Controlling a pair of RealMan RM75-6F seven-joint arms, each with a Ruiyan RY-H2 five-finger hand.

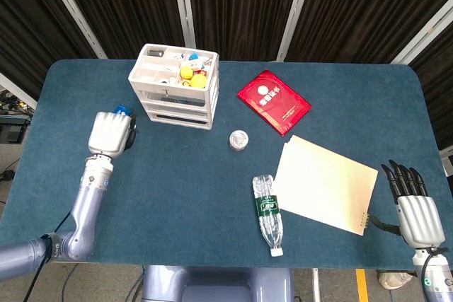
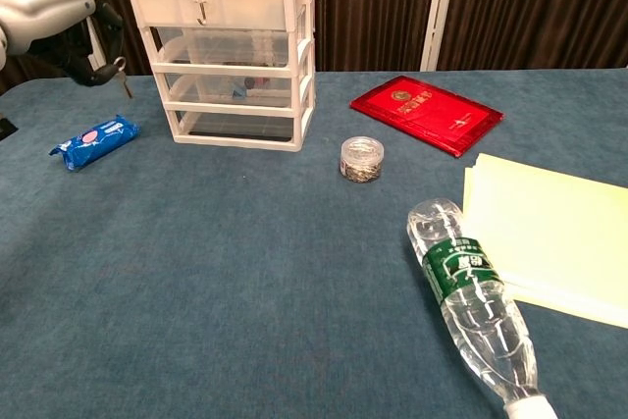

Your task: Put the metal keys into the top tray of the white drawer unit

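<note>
My left hand (image 1: 111, 133) (image 2: 54, 17) is raised to the left of the white drawer unit (image 1: 175, 86) (image 2: 234, 56) and pinches the metal keys (image 2: 120, 74), which hang below its fingers. In the head view the hand covers the keys. The unit's open top tray (image 1: 163, 68) holds yellow balls and other small items. My right hand (image 1: 413, 204) is held above the table's near right corner, fingers straight and apart, holding nothing.
A blue snack packet (image 2: 94, 141) lies left of the unit, partly under my left hand in the head view. A small round jar (image 1: 239, 139), a red booklet (image 1: 273, 101), a yellow folder (image 1: 325, 182) and a lying water bottle (image 1: 267, 213) occupy the middle and right.
</note>
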